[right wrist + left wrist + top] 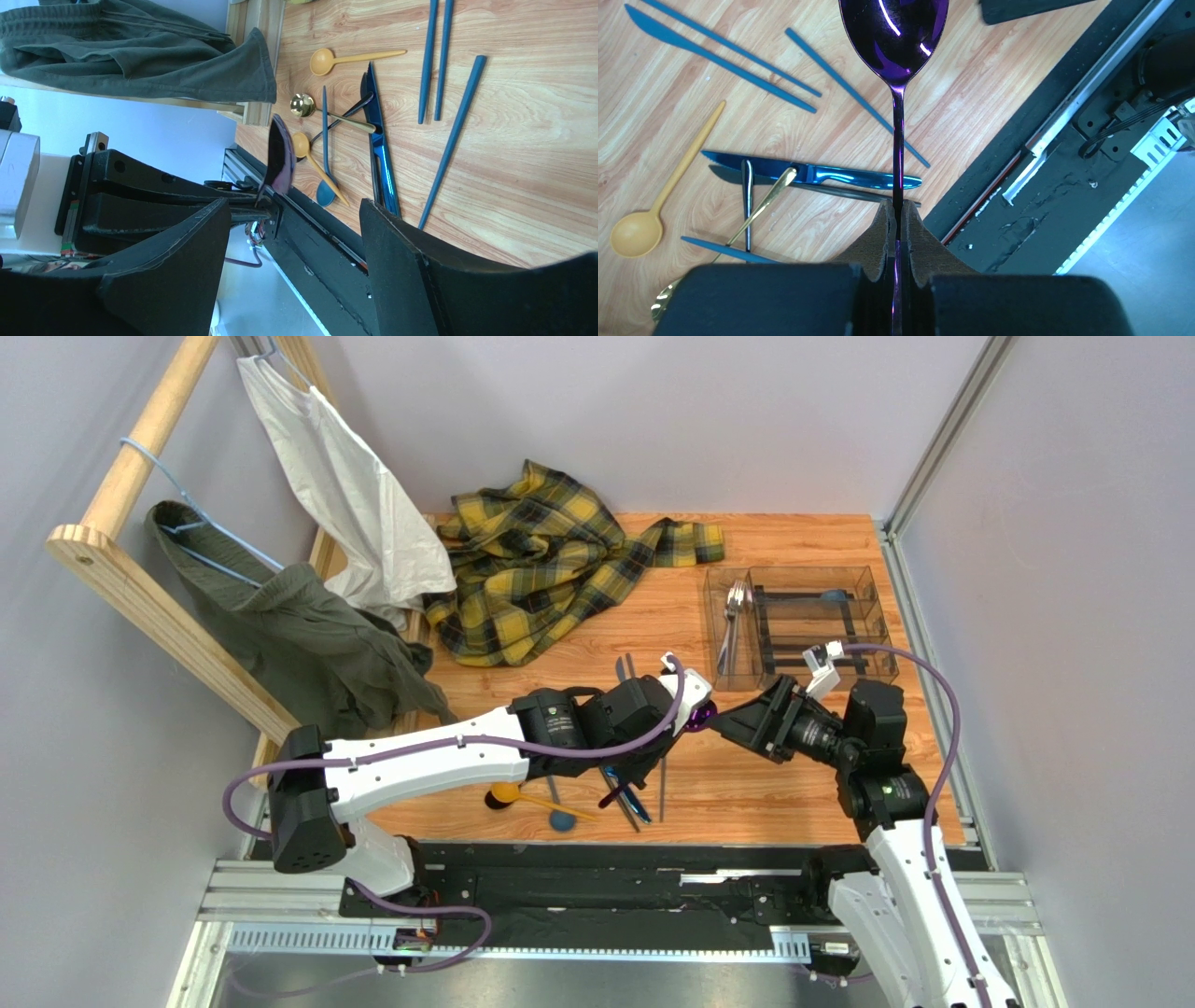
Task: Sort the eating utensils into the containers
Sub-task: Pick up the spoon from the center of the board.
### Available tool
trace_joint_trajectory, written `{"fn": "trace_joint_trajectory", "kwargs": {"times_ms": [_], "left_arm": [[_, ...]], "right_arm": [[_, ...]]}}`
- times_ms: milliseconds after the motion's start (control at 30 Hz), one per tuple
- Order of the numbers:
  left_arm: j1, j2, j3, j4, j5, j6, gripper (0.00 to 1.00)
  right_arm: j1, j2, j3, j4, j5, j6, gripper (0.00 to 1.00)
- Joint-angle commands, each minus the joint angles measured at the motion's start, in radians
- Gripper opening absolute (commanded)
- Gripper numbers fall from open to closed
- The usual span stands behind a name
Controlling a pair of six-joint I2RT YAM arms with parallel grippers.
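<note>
Nearest the arm bases, loose cutlery lay on the wooden table (659, 623): a blue knife (836, 175), teal sticks (857, 98) and a yellow spoon (634, 234), all flat and close together. Above them, the left gripper (898, 210) was clamped on the thin handle of a purple spoon (896, 49), which it held clear of the table with the bowl pointing away from the wrist. The right gripper (295, 210) faced that bowl with its fingers spread wide and nothing between them. Further back on the right stood the clear tray (870, 595), with silver cutlery (732, 630) in a left-hand compartment. A plaid shirt (540, 560) lay crumpled at the far edge.
</note>
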Motion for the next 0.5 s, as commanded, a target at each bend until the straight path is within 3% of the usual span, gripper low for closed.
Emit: {"fn": "trace_joint_trajectory", "kwargs": {"times_ms": [0, 233, 267, 300, 333, 467], "left_arm": [[-0.024, 0.022, 0.062, 0.001, -0.003, -0.009, 0.0], [-0.046, 0.033, 0.091, 0.004, -0.003, -0.008, 0.0], [-0.049, 0.033, 0.093, 0.004, -0.003, -0.006, 0.0], [-0.052, 0.03, 0.093, 0.006, -0.004, -0.003, 0.0], [-0.058, 0.027, 0.09, 0.006, -0.007, -0.003, 0.0], [-0.067, 0.018, 0.083, 0.006, -0.003, -0.003, 0.0]], "right_arm": [[0.024, -0.009, -0.016, 0.071, 0.026, 0.044, 0.7], [0.032, -0.003, -0.045, 0.084, 0.048, 0.059, 0.63], [0.032, -0.002, -0.046, 0.086, 0.052, 0.061, 0.6], [0.032, -0.005, -0.048, 0.089, 0.055, 0.061, 0.47], [0.034, -0.005, -0.045, 0.078, 0.06, 0.059, 0.42], [0.035, -0.021, -0.048, 0.08, 0.081, 0.064, 0.41]]}}
